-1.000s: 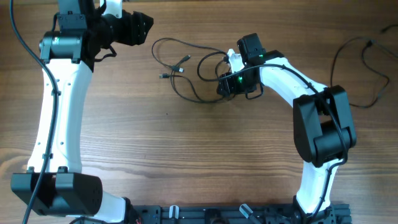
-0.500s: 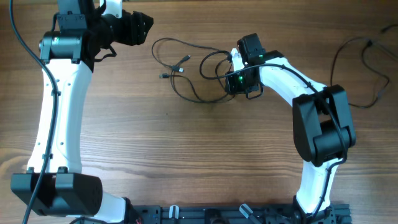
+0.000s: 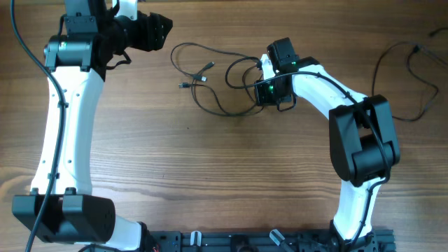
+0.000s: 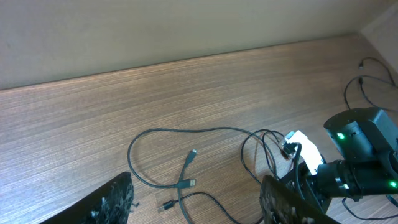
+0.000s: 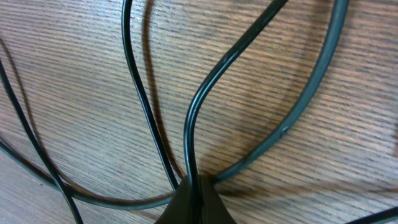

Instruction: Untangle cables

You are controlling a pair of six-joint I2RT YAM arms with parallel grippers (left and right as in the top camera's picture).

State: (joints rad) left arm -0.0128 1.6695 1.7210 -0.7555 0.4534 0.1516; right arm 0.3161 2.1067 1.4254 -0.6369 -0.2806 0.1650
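Only just in frame, right fingers [image 5: 182, 209] tight on the cables [image 5: 189, 127].

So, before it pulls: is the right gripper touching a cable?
Touching. The right wrist view shows the right gripper shut on one black cable, which runs straight into its closed tips with no gap.

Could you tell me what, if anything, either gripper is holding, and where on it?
The right gripper pinches one cable along its length, not at an end; the left gripper holds nothing.

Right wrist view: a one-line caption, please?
Right gripper shut on one strand of the cables, loops spread over the wooden table.
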